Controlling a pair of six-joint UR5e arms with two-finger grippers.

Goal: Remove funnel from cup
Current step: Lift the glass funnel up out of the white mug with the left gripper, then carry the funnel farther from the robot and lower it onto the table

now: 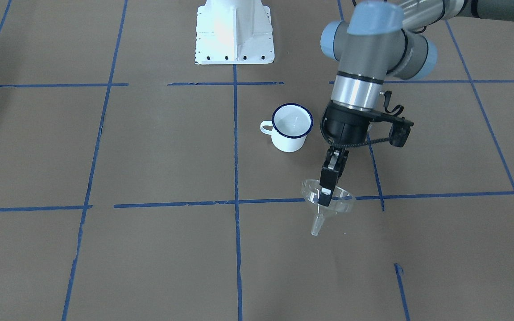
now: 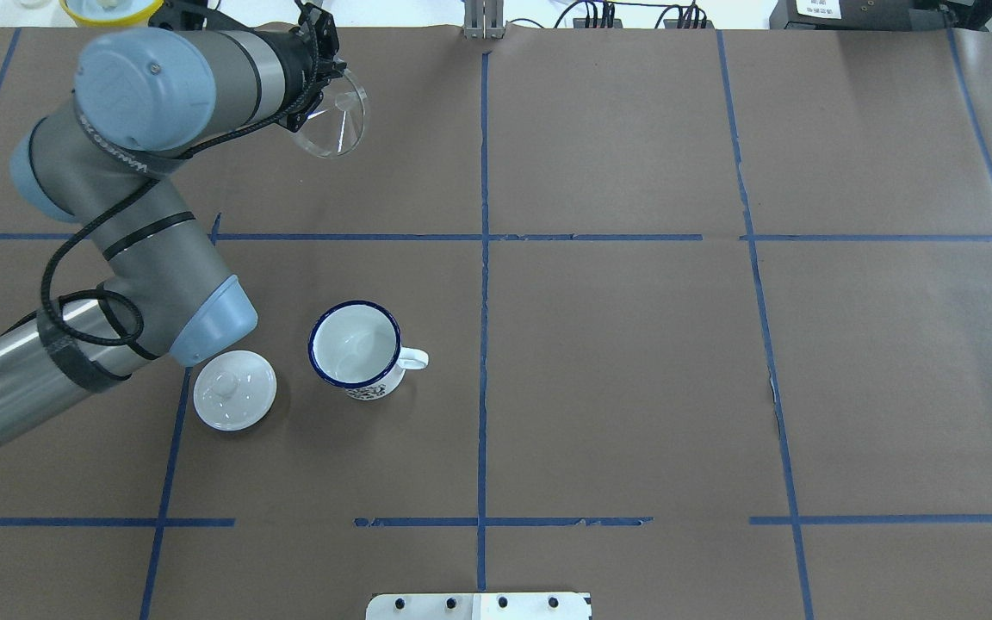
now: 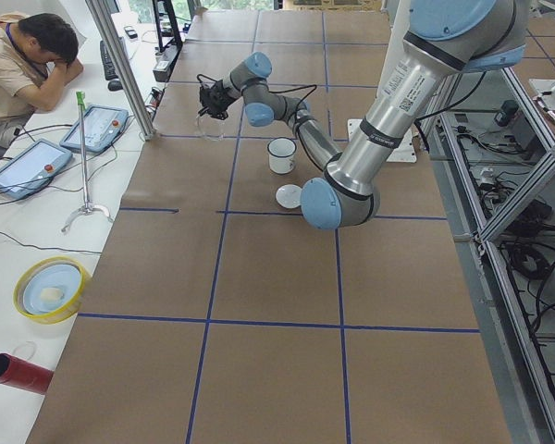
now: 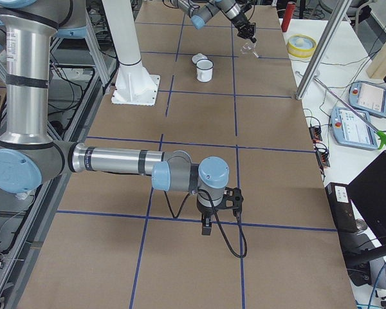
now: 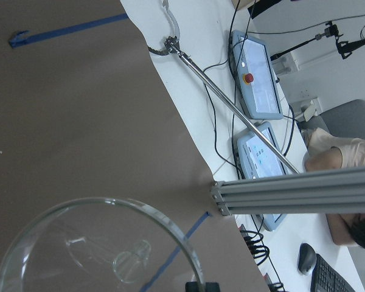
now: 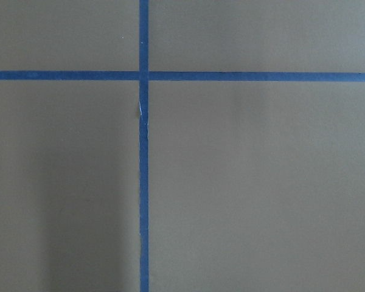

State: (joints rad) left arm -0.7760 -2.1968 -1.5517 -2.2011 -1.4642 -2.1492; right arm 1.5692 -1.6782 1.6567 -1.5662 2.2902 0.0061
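Note:
The clear funnel (image 1: 338, 204) is out of the white mug (image 1: 289, 128) and hangs tilted, spout down, over the brown table. My left gripper (image 1: 325, 198) is shut on the funnel's rim. In the overhead view the funnel (image 2: 339, 114) is at the table's far left part, well beyond the mug (image 2: 355, 346), which stands upright and empty with its handle to the right. The left wrist view shows the funnel (image 5: 97, 243) from above. My right gripper (image 4: 207, 226) shows only in the exterior right view, low over the table far from the mug; I cannot tell whether it is open or shut.
A white domed lid (image 2: 234, 389) with a knob lies just left of the mug, under my left arm's elbow. The white robot base (image 1: 234, 35) stands behind. An aluminium post (image 5: 292, 188) and the table's far edge are close beyond the funnel. An operator sits there.

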